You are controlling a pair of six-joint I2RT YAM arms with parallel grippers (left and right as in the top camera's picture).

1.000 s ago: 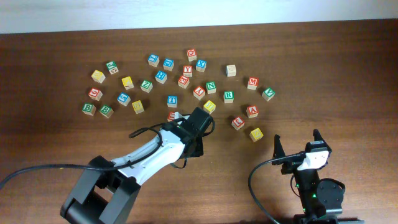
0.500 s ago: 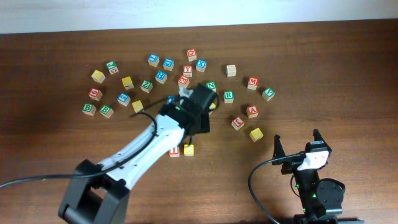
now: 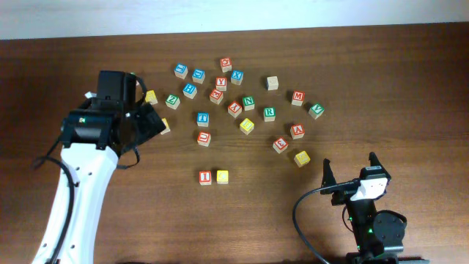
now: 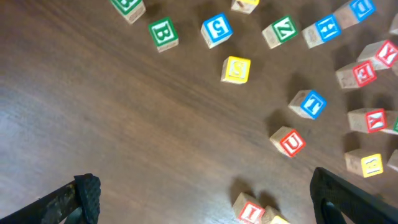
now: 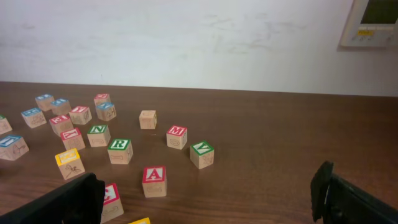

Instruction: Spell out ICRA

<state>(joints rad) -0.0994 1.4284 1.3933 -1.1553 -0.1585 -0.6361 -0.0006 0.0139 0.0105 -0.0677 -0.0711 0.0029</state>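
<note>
I cube [image 3: 205, 177] beside yellow cube [image 3: 222, 177], letter probably C, on counter [image 3: 366, 88]; R cube [image 3: 270, 114], A cube [image 3: 297, 131] apart; left gripper [image 4: 204, 184], right gripper [image 5: 208, 193] spread open, empty.

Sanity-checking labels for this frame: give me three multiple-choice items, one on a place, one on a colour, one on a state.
1. Where is the C cube?
A) beside the I cube
B) stacked on it
C) far from it

2. What colour is the letter on the R cube?
A) red
B) blue
C) green

3. The left hand is:
A) shut on a cube
B) open, empty
C) out of view

Key:
1 A, the two sit side by side in the overhead view.
2 C, the R is printed green.
3 B, its fingers are spread with nothing held between them.
</note>
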